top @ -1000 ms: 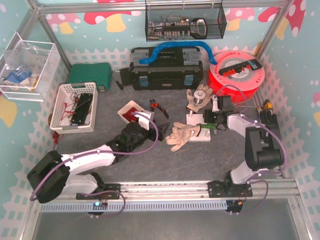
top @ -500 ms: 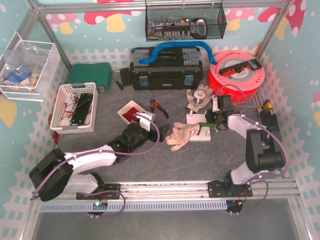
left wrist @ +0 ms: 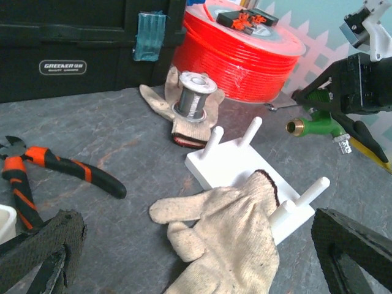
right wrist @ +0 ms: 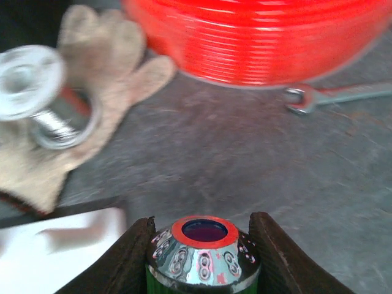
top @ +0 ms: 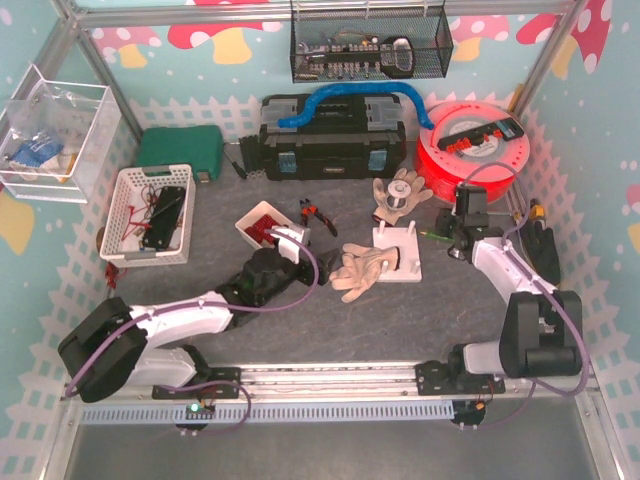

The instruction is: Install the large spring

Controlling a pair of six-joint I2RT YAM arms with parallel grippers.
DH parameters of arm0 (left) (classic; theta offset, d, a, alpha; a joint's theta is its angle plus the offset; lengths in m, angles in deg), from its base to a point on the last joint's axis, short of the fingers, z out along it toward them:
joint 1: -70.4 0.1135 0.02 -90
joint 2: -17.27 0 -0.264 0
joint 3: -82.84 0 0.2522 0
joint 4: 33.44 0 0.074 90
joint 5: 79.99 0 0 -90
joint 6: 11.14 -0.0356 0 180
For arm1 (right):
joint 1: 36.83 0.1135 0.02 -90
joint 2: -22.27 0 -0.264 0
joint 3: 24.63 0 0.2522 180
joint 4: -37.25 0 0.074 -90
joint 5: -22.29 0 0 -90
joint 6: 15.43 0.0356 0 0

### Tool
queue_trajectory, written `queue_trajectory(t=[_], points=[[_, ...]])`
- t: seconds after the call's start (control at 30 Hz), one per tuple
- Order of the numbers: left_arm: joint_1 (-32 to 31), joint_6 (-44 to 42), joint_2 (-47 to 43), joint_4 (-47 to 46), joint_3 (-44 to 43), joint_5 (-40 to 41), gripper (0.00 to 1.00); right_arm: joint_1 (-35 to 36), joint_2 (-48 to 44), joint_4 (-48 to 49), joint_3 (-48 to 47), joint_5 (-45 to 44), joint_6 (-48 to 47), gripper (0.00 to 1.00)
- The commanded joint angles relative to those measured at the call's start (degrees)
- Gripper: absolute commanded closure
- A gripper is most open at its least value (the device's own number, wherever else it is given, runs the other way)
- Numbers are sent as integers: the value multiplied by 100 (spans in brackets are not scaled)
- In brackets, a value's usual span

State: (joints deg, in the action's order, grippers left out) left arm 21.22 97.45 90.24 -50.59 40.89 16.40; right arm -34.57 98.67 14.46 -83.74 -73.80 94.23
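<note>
The right gripper (right wrist: 204, 242) has left the white peg base (top: 405, 265), where it hovered a second ago, and has swung toward the right edge of the desk; it now sits just in front of the red spool (top: 470, 140) at the far right corner. Its fingers are clamped on a green fitting (left wrist: 315, 127) with a brass end and a chrome cap, carried off along with it and now clear of the base. The left gripper (left wrist: 196, 257) has barely shifted: it lies mid-desk beside the small white bin (top: 258, 225), jaws spread wide and holding nothing, facing the base. A work glove (top: 360, 270) is draped over the base's left side, as before, and its pegs stand bare. The pliers (top: 315, 212) and the second glove under a metal reel (top: 398, 195) have not moved. The large spring cannot be picked out in any view
</note>
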Motion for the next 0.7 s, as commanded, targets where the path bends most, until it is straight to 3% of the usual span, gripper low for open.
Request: queue_trajectory(t=[0.0,0.13,0.3,0.47,0.67], points=[[15,-155,-77,-239,151,-94,1,-417,348,131,52,-528,694,80],[15,-164,-131,-155,150,122,1,-935,757,483,106,-214,1090,77],[15,-34,-159,299,28,1120,1,-1186,1431,500,-129,99,1108,74],[15,-48,-263,178,126,1137,1,-1221,1798,491,-218,12,1054,65],[15,-57,-268,131,163,1277,0,-1228,1822,411,-248,-23,954,47]])
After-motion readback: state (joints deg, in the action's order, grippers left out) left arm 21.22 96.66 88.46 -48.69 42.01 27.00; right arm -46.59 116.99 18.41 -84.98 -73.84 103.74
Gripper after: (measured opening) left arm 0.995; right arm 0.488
